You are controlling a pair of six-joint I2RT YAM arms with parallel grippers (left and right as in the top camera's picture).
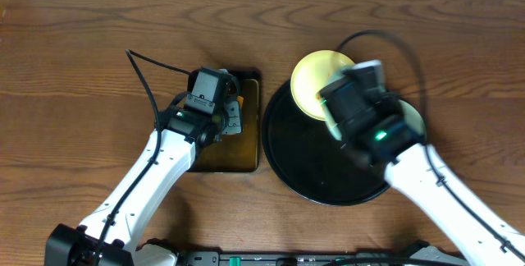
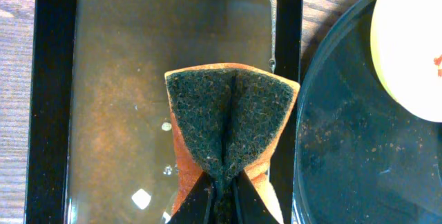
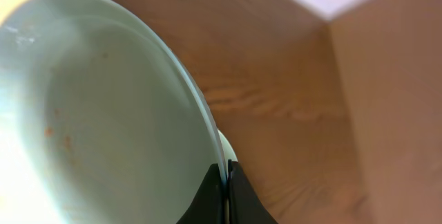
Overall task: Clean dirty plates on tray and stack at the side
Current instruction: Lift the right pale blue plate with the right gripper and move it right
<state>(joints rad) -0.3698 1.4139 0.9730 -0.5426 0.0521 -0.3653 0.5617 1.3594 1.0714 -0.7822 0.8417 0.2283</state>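
Both pinch: left gripper [image 2: 219,186] the sponge [image 2: 231,113], right gripper [image 3: 225,177] the mint plate [image 3: 117,113] by its rim, overhead mostly arm-hidden.

pale yellow plate [image 1: 312,82], mint plate [image 3: 103,113] with reddish specks, black tray [image 1: 302,153], green-orange sponge [image 2: 231,120]

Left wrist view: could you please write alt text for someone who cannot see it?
The left gripper pinches a folded orange-and-green sponge over a black pan of brownish water. The round black tray and a pale yellow plate sit at right.
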